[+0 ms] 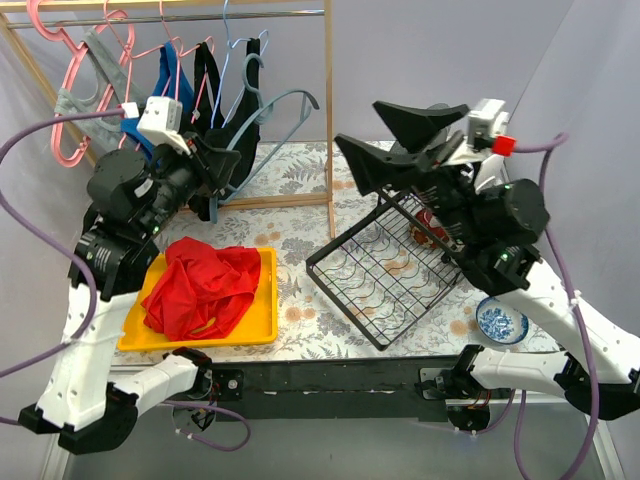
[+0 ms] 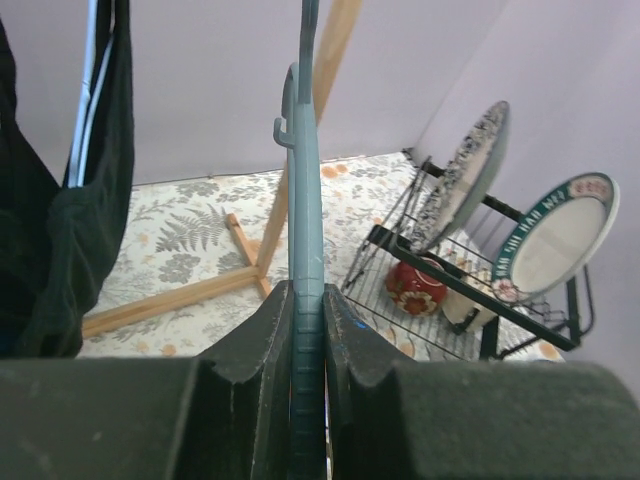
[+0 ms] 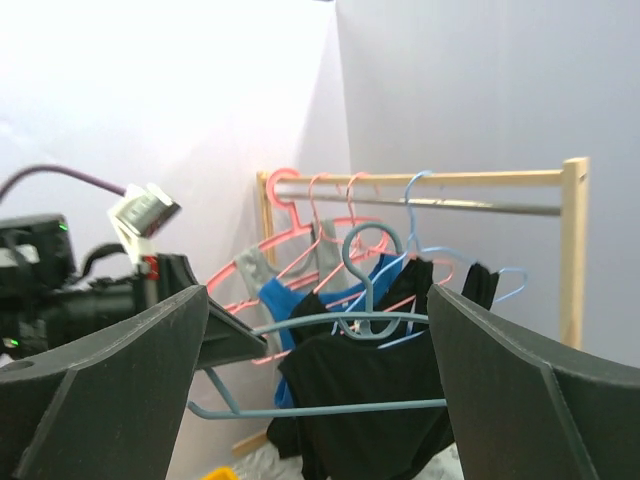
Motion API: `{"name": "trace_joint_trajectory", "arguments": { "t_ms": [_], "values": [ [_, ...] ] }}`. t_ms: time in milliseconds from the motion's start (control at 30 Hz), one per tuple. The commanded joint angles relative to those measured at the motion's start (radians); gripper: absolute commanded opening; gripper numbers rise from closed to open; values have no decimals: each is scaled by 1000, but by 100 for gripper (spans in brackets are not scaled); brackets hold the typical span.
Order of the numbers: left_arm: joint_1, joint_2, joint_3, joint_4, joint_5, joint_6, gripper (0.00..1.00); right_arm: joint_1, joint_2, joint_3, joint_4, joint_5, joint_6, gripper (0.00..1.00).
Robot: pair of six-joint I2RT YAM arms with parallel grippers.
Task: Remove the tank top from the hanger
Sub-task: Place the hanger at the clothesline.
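The left gripper (image 2: pixel 307 310) pinches the grey-blue plastic hanger (image 2: pixel 305 200) at the upper left of the top view, likely to hang it back on the rail. The black fabric tank top (image 3: pixel 365 440) hangs behind that empty hanger. The right gripper (image 1: pixel 398 148) gapes wide and empty at upper centre, facing it.

Yellow plastic tray (image 1: pixel 266 300): one. Black wire dish rack (image 1: pixel 385 275): one, holding two round patterned plates (image 2: pixel 470 170) (image 2: pixel 555 240) and one red ceramic pot (image 2: pixel 415 285). Small blue-and-white bowl (image 1: pixel 500 322): one. Wooden clothes rail (image 1: pixel 328 120): one. Grey-blue plastic hanger (image 2: pixel 305 250): one. Hanging: one grey sleeveless top (image 1: pixel 100 60), one blue garment (image 1: pixel 172 70); black fabric garments (image 1: pixel 207 80) cannot be counted.
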Motion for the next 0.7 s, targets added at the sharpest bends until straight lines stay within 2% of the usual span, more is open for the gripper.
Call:
{"name": "trace_joint_trajectory", "arguments": {
  "t_ms": [0,133,267,533,667],
  "values": [
    [4,51,73,41,-105,40,0,2,-37,-31,43,81,-31,97],
    [4,71,94,54,-124,65,0,2,-50,-54,52,104,-35,97],
    [4,65,12,207,-129,126,0,2,-46,-55,40,87,-28,96],
    [4,169,57,388,-144,146,0,2,-59,-86,-7,47,-8,92],
    [4,246,120,406,-124,157,0,2,-77,-115,-15,38,8,92]
  ]
}}
